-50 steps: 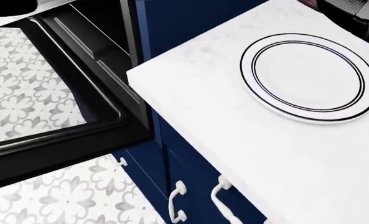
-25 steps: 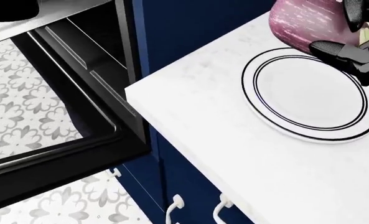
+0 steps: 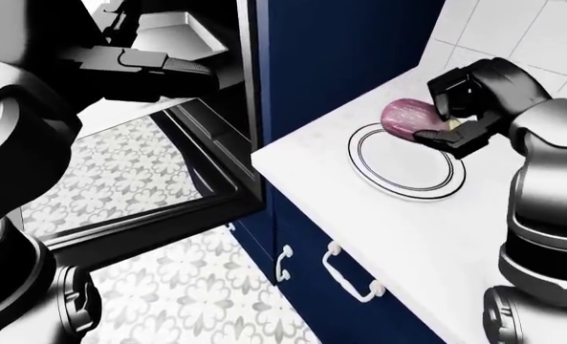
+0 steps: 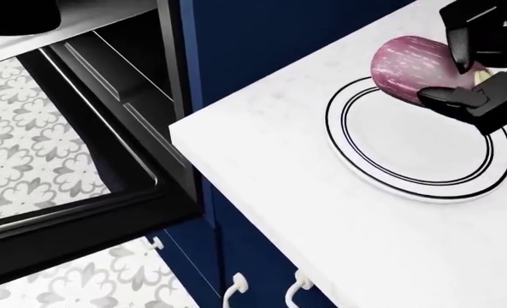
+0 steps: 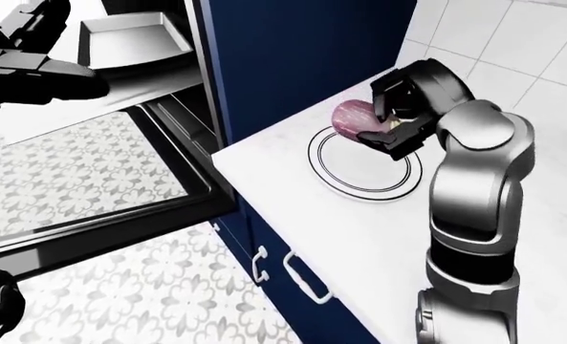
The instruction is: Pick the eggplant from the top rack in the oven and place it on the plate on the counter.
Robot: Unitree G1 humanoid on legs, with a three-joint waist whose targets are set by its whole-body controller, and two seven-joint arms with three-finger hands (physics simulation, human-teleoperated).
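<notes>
Eggplant [image 4: 411, 66] clenched in right hand [image 4: 480, 80], fingers wrapped round it, held over the upper rim of plate [image 4: 407, 179] on counter [image 4: 321, 212]. Left hand [image 3: 154, 68] near open oven door [image 4: 82, 218]; grip cannot be told.

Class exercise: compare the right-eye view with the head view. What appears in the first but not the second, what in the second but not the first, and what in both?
Only the right-eye view shows the grey metal tray in the oven and the right arm's black forearm. The head view shows nothing extra, only a closer look. Both show the purple streaked eggplant held in the black right hand over the white dark-ringed plate on the white marble counter.
</notes>
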